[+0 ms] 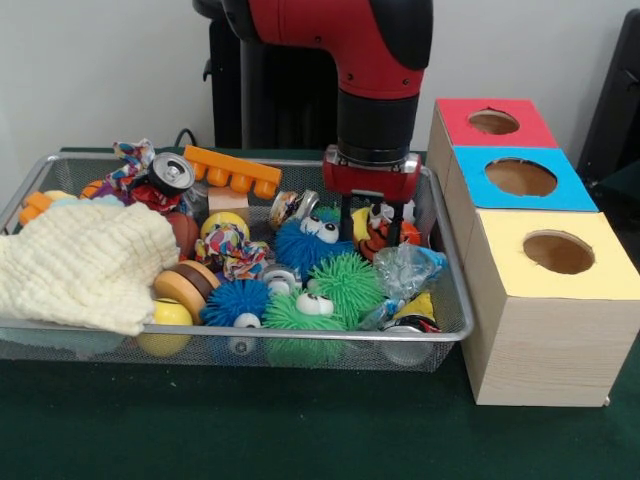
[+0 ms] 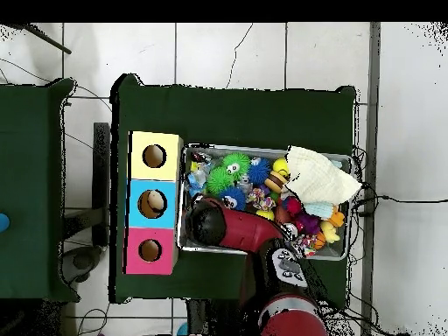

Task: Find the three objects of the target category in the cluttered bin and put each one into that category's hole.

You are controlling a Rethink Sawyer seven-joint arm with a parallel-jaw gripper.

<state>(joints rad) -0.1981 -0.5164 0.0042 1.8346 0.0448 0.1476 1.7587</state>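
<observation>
Pincer [image 1: 374,226] is reaching open-fingered around an orange plush [image 1: 385,236] in the bin [image 1: 452,300]; I'm seeing the red hole [image 1: 493,122] empty.

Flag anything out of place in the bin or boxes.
The cream cloth spills over the wire bin rim at one corner instead of lying inside. From overhead, the blue-topped hole shows something pale inside, while the red-topped hole and yellow-topped hole look dark. What it is cannot be told.
</observation>
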